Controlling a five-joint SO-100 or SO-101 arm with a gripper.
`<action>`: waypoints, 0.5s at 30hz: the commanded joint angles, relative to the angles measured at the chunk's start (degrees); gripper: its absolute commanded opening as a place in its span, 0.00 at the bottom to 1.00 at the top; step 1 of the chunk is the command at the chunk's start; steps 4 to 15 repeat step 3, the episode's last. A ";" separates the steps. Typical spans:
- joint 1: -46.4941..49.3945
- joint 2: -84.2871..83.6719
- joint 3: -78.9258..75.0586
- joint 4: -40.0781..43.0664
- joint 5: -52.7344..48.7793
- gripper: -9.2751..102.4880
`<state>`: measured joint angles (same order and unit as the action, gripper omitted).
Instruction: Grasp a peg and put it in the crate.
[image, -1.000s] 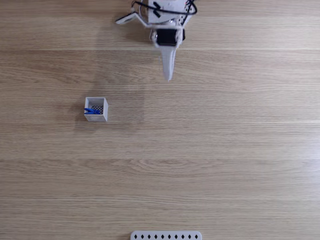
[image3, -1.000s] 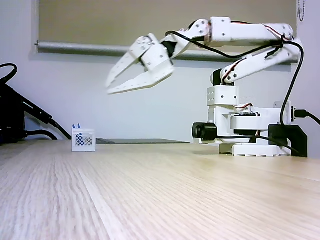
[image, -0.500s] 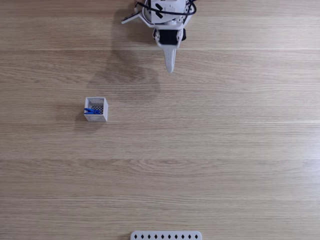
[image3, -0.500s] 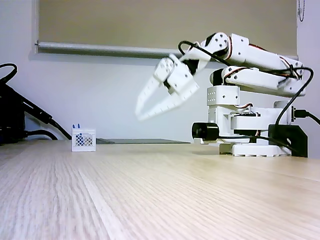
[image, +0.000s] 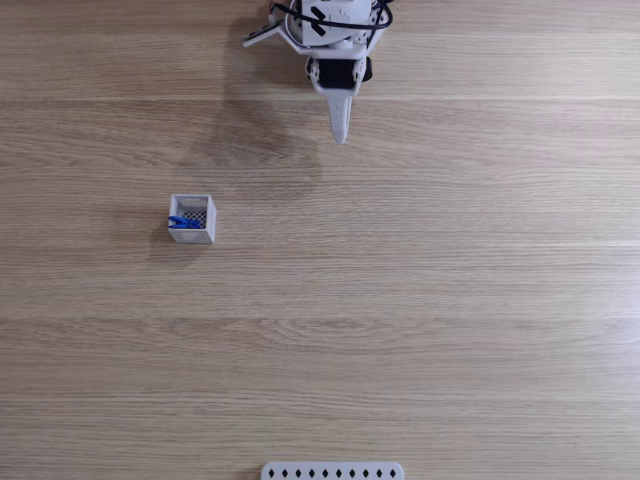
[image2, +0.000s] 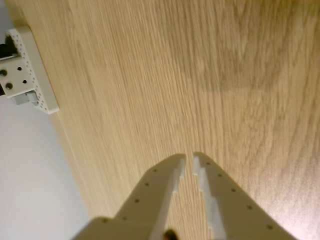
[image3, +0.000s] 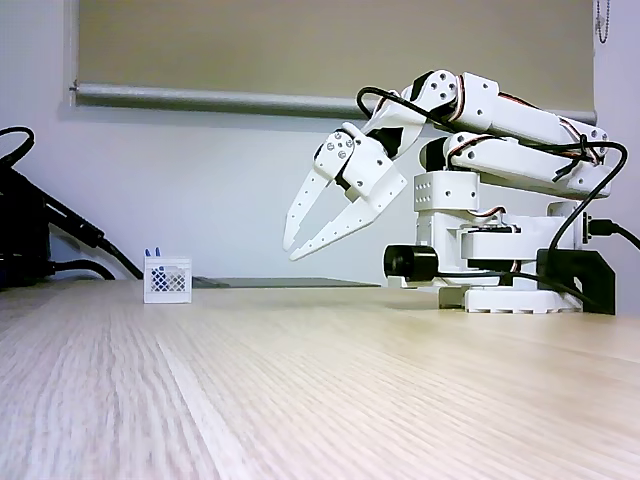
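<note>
one blue peg (image: 183, 222) lies inside the white crate (image: 192, 233) on our desk (image: 420, 300), well apart from our pincer (image: 340, 138), which hangs closed, holding nothing, above bare wood.

Blue peg (image: 183, 222) inside small white crate (image: 204, 235).

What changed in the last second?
The end effector drew back toward the arm's base and dropped lower, its fingers staying shut, holding nothing. The peg stayed in the crate, which did not move.
</note>
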<state>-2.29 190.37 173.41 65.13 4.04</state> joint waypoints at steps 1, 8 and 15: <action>0.44 0.70 -2.11 0.18 0.79 0.08; 0.44 0.70 -2.11 0.18 0.79 0.08; 0.44 0.70 -2.11 0.18 0.79 0.08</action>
